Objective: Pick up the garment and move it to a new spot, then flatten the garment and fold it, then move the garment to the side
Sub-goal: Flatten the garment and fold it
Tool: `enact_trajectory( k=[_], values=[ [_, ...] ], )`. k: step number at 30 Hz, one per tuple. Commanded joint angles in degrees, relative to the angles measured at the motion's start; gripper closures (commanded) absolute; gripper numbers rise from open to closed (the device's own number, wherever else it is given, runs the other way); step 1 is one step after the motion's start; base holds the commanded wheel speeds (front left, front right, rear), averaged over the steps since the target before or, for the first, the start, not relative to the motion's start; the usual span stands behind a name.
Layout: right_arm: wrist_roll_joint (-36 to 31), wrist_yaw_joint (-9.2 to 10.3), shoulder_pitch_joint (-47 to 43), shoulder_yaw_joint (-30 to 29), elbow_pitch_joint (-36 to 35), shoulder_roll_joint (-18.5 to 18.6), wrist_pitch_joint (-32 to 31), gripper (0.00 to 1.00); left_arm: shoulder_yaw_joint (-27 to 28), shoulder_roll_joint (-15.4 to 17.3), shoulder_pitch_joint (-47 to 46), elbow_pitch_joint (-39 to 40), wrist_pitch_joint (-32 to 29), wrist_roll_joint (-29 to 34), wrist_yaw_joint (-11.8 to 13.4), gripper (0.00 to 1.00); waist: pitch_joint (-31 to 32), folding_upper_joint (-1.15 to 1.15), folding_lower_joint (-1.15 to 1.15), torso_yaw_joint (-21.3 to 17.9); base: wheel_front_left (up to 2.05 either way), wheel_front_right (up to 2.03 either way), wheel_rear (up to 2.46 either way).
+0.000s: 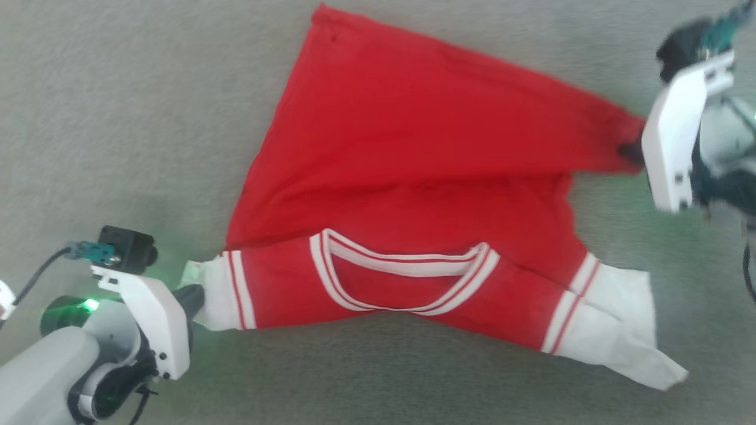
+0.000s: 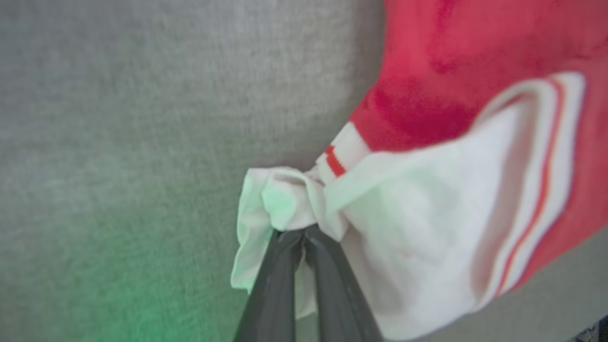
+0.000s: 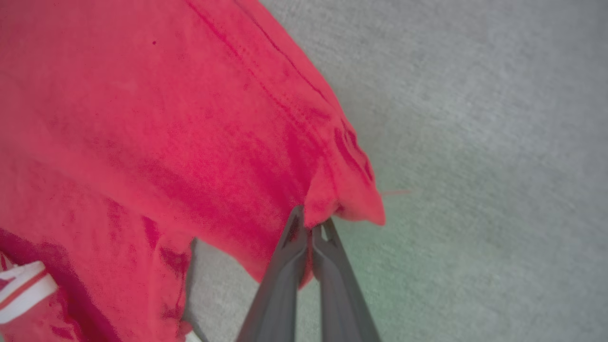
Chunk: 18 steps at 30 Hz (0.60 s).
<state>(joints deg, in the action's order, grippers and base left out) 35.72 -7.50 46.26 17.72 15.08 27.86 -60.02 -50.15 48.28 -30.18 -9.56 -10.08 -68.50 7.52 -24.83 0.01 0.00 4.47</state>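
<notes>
Between the two grippers the garment point(image 1: 413, 153) lies spread on the grey floor point(image 1: 118, 118), left gripper point(image 1: 198, 295) pinched tight on its white sleeve point(image 2: 285, 199), right gripper point(image 1: 631, 152) clamped on a red hem corner point(image 3: 342, 204), so lift both together, tension even!

You have a grey, felt-like surface point(image 1: 118, 88) beneath the work, tinged green in patches. One item lies on it: the garment point(image 1: 413, 147), red with white sleeves, loosely spread and creased, striped collar nearest you.
</notes>
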Motion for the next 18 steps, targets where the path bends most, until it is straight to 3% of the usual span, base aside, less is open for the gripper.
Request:
enact_trajectory(
  k=[1,7,11,18],
  values=[
    [1.11,0.01,-3.67,-0.71,-3.16,0.86,-0.16,1.0,1.14,-1.57,-0.9,-1.4,0.56,-0.52,2.42,1.0,1.73,-0.01,0.0,-2.52,0.0,0.0,0.0],
    [1.04,0.0,-17.22,-5.73,-15.22,0.69,-0.8,1.0,1.34,0.56,1.22,1.14,0.5,-1.33,3.27,1.0,2.5,-0.01,0.0,-4.71,0.0,0.0,0.0],
    [-0.89,0.0,-26.99,-10.66,-21.09,-2.0,-0.81,1.0,1.48,1.39,1.66,2.56,0.26,-1.59,3.7,1.0,2.38,-0.01,0.0,-5.23,0.0,0.0,0.0],
    [-3.1,0.0,-35.71,-15.41,-21.81,-8.4,4.49,1.0,1.61,1.91,1.95,3.25,0.3,-1.34,3.79,1.0,1.67,-0.01,0.0,-5.66,0.0,0.0,0.0]
  ],
)
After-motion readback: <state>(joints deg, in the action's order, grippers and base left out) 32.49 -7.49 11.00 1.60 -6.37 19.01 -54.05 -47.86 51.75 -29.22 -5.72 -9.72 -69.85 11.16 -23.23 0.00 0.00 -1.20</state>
